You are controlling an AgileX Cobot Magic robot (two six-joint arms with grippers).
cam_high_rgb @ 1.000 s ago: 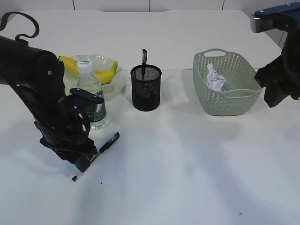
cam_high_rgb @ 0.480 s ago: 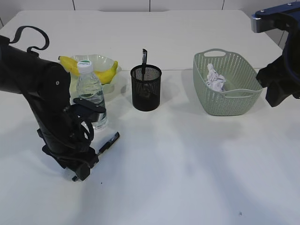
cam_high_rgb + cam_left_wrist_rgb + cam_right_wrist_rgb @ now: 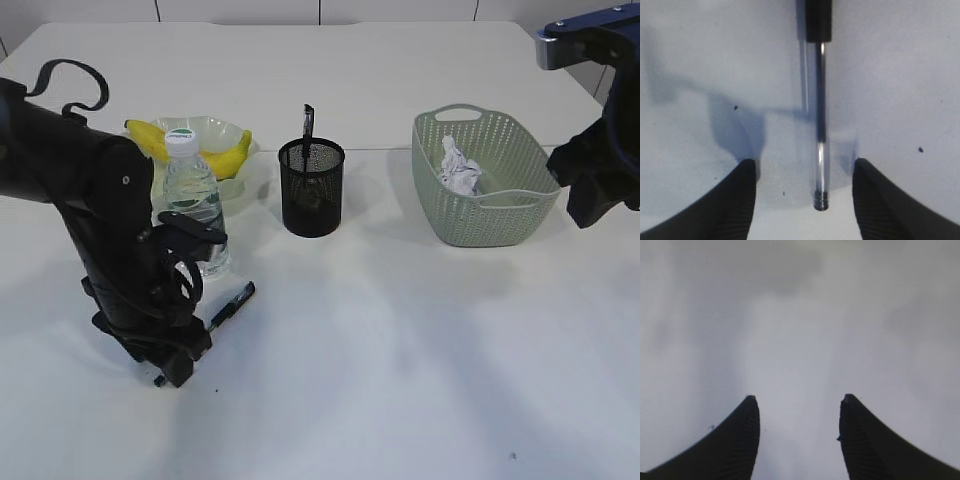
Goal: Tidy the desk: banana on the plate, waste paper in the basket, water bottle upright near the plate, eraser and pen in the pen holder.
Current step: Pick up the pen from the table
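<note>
From the exterior view the left gripper [image 3: 170, 368] is down on the desk [image 3: 400, 380] over a pen [image 3: 232, 304], with the water bottle [image 3: 195, 205] upright at the plate's [image 3: 215, 130] six o'clock, the banana [image 3: 215, 160] on it, the waste paper [image 3: 460, 168] in the basket [image 3: 480, 215], and another pen seemingly in the pen holder [image 3: 311, 190]. The left wrist view shows the jaws spread wide, the pen's clear barrel between them at twelve o'clock, untouched. The right wrist view shows the right gripper [image 3: 799, 420] spread, empty.

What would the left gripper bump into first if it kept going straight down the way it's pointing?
Most likely the pen. The left gripper points down at the desk, jaws open, with the pen's clear barrel lying between its fingers. It would meet the pen, then the desk right beneath.
</note>
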